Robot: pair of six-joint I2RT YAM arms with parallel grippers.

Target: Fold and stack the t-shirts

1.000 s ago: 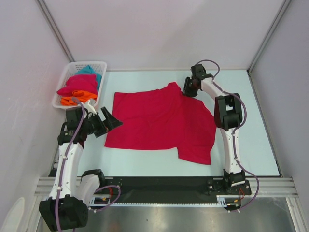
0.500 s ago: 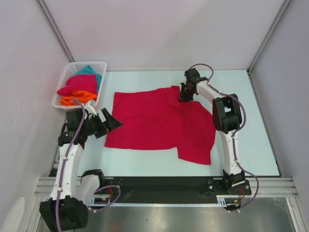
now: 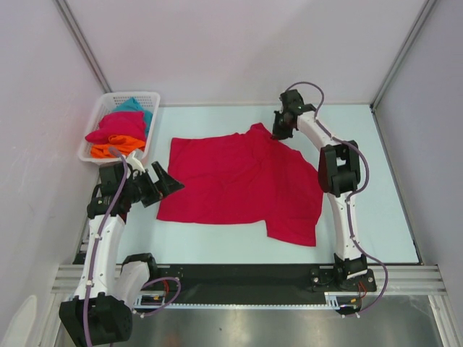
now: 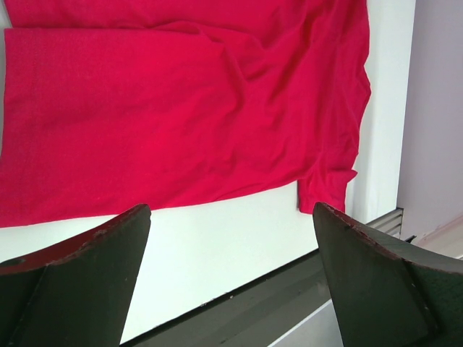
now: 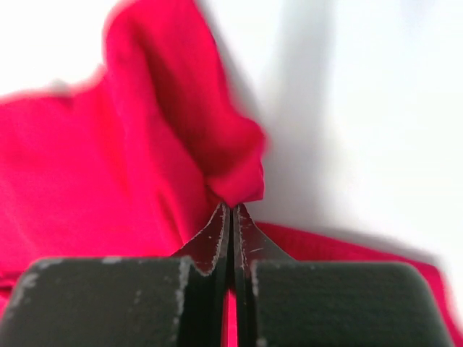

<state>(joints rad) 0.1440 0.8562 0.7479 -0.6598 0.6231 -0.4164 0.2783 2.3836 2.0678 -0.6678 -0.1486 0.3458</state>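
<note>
Pinching a raised fold at the far edge of the red shirt [image 3: 239, 181] with the right hand [image 3: 278, 131], well right of the basket [image 3: 92, 130]; in the right wrist view, fingertips pressed together on the cloth. Holding the left hand [image 3: 171, 181] spread wide and gripping nothing, just right of the basket and nearer, close to the shirt's left edge. Leaving the rest of the red shirt spread and rumpled on the worktop [image 3: 376, 188], right of the basket. Heaped inside the basket: pink shirt [image 3: 116, 126] on top, orange shirt [image 3: 114, 148] at the near end, teal shirt [image 3: 136, 107] at the far end
</note>
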